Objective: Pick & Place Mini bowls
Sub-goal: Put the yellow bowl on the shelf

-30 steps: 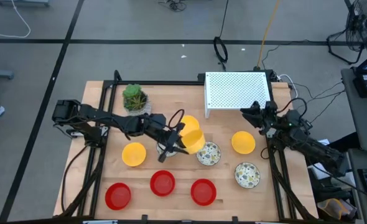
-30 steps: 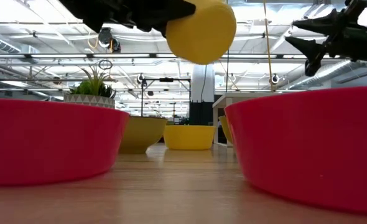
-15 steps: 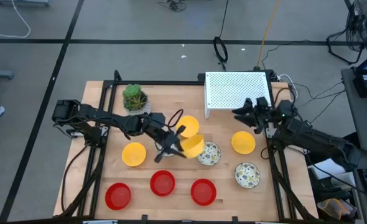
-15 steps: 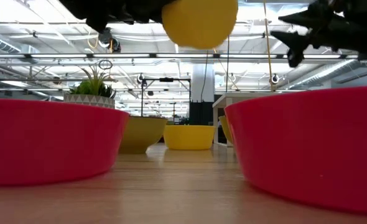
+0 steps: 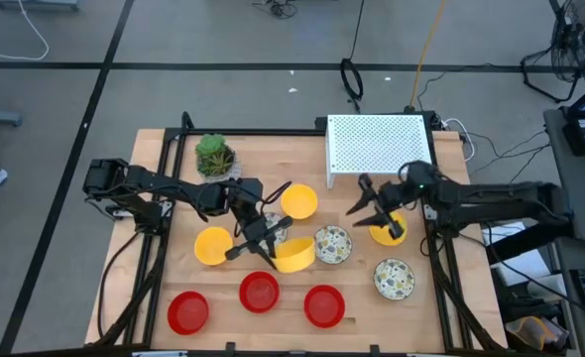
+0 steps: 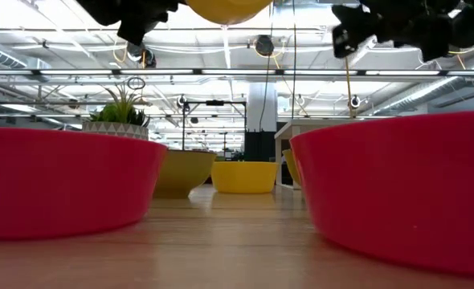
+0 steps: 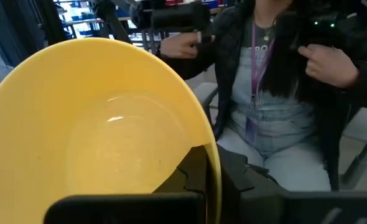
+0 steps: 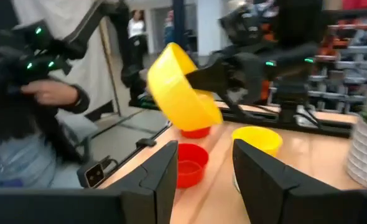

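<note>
Your left gripper [image 5: 263, 241] is clenched on the rim of a yellow bowl [image 5: 292, 255], holding it tilted in the air above the table [image 5: 174, 198]. Over the last second it has carried that bowl from beside the speckled bowl [image 5: 332, 245] toward the front, so it now hangs between that bowl and the row of red bowls [image 5: 260, 292], not yet set down. Your right gripper [image 5: 372, 206] has swung in from the table's edge, fingers spread, over another yellow bowl [image 5: 389, 230], toward the middle of the table. Mind the two arms, now near each other.
</note>
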Controlling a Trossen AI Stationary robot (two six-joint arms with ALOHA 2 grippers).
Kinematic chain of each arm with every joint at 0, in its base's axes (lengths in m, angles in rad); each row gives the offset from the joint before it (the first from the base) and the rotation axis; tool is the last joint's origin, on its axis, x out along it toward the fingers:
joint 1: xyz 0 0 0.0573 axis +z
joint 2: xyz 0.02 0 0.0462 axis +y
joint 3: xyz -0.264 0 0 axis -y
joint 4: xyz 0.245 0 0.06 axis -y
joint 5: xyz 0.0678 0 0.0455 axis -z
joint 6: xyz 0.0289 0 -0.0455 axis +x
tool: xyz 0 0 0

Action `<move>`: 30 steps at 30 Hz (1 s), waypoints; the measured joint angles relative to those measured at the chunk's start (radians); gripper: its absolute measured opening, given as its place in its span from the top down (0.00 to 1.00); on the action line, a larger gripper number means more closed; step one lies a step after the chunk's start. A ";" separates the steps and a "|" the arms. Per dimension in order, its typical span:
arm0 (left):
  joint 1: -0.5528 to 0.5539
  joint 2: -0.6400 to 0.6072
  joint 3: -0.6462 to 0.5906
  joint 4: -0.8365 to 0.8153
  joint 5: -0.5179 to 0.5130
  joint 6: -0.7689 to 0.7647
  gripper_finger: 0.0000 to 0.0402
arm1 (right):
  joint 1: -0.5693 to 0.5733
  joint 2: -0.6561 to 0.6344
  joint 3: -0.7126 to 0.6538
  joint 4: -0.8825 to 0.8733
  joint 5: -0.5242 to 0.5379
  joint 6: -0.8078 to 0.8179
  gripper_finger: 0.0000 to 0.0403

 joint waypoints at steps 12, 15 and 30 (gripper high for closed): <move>-0.002 0.000 0.000 -0.003 0.028 0.066 0.97 | 0.134 0.258 0.181 0.017 0.079 -0.107 0.63; -0.007 0.000 0.000 -0.002 0.084 0.127 0.97 | 0.156 0.309 0.202 0.074 0.077 -0.107 0.63; -0.047 0.045 0.001 0.027 0.068 0.145 0.97 | 0.249 0.554 0.389 0.157 -0.005 -0.131 0.63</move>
